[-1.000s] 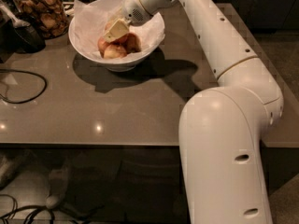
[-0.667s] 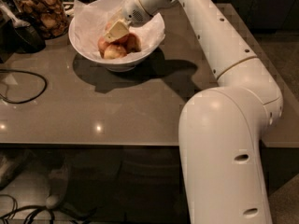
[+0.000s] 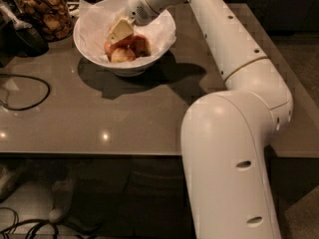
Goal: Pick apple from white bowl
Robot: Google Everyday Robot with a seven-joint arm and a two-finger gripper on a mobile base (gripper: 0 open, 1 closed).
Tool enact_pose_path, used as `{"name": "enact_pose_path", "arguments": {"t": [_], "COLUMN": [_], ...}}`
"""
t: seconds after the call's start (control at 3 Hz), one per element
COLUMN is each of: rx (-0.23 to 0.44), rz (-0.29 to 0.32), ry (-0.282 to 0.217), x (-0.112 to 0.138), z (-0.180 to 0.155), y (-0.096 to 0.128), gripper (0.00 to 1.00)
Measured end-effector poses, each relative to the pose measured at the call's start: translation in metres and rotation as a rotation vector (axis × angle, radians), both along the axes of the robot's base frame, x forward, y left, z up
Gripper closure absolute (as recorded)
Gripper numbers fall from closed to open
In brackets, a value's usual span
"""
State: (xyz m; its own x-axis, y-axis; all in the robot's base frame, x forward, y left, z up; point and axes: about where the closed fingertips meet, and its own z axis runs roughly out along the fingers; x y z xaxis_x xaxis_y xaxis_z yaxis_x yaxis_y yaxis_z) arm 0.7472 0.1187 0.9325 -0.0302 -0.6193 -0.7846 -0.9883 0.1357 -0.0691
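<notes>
Camera view: the gripper [image 3: 118,34] hangs inside the bowl [image 3: 94,59], low over the fruit. Whether it is spread or pressed together I cannot tell. The apple [image 3: 141,45] lies in the bowl just right of its tip, with paler apples [image 3: 122,55] just below. A jar [image 3: 44,14] stands on the table [image 3: 124,123], off to the gripper's left.

Single view. Camera sits high, above and behind the arm [image 3: 234,153], tilted down across the table [image 3: 124,118]. The arm's lower link is close, filling the lower right. The gripper [image 3: 119,32] is farthest, top left, within the white bowl [image 3: 82,40] rim.
</notes>
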Motion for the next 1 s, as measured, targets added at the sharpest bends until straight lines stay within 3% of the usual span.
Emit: {"name": "enact_pose_path", "arguments": {"t": [0.33,0.67,1.0], "rx": [-0.016,-0.022,-0.016], "rz": [-0.021,-0.009,-0.01], "ry": [0.052,0.082,0.078], "x": [-0.005,-0.026,-0.024], "z": [0.017,0.062,0.062], "y": [0.014,0.048,0.051], "gripper": [1.0,1.0,1.0]}}
